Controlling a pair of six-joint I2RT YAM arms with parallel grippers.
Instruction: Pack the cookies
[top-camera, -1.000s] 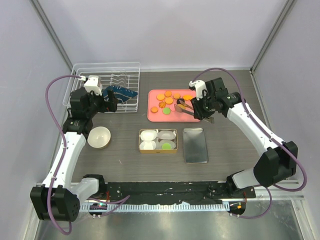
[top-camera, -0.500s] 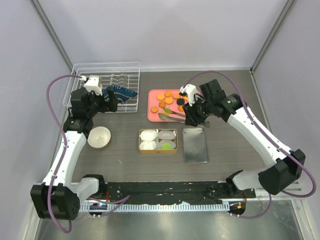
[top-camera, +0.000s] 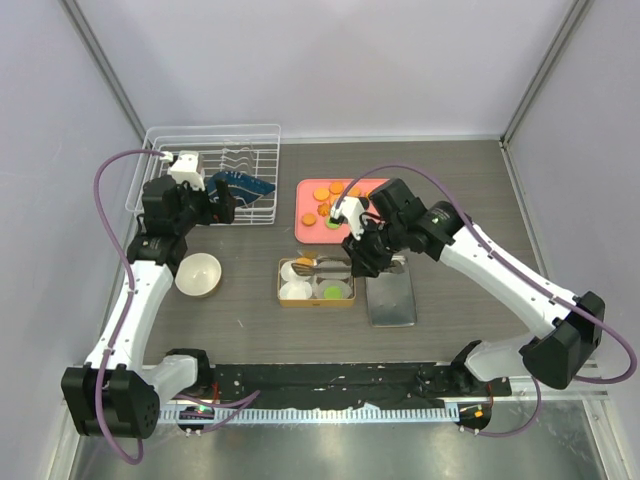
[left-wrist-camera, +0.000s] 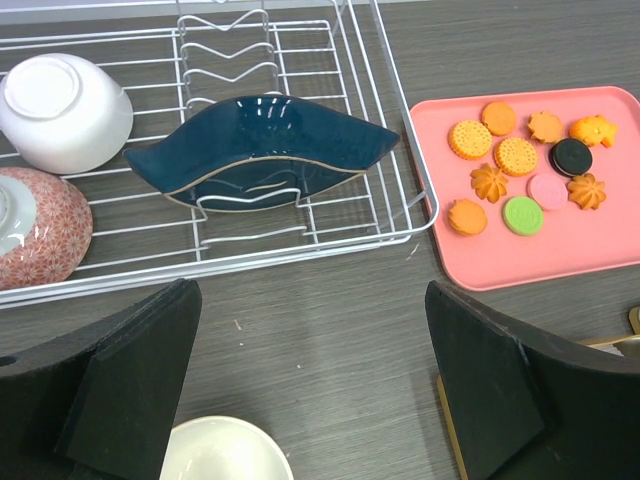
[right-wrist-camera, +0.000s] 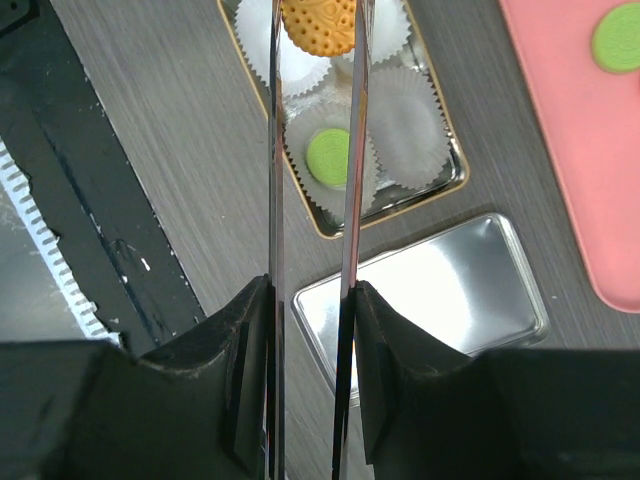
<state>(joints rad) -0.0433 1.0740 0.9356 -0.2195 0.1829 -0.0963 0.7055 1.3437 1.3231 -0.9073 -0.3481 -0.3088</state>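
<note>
The right claw was clamped narrow on the handle end of a pair of metal tongs. The tong tips gripped one orange cookie by its edges. This cookie was positioned over the far-left of four white paper cups inside the gold tin. Whether the cookie touched the cup could not be determined. One green cookie lay flat in the near-right cup.

The tin sat at the middle of the counter, closer to the near edge. Its silver lid lay flat just beside it, on the side toward the right edge.

The remaining cookies lay on the pink tray, located beyond the tin toward the far edge:
- most were orange;
- one was black;
- one was pale pink;
- one was green.

All lay flat and separate, or nearly touching.

The left claw was spread wide and held nothing. It hung above bare counter just in front of the wire dish rack, which occupied the far-left corner. The rack contained a dark blue plate standing on edge, an upturned white bowl and a red-patterned bowl. A further white bowl stood upright on the counter, near the left edge and well apart from the tin.
</note>
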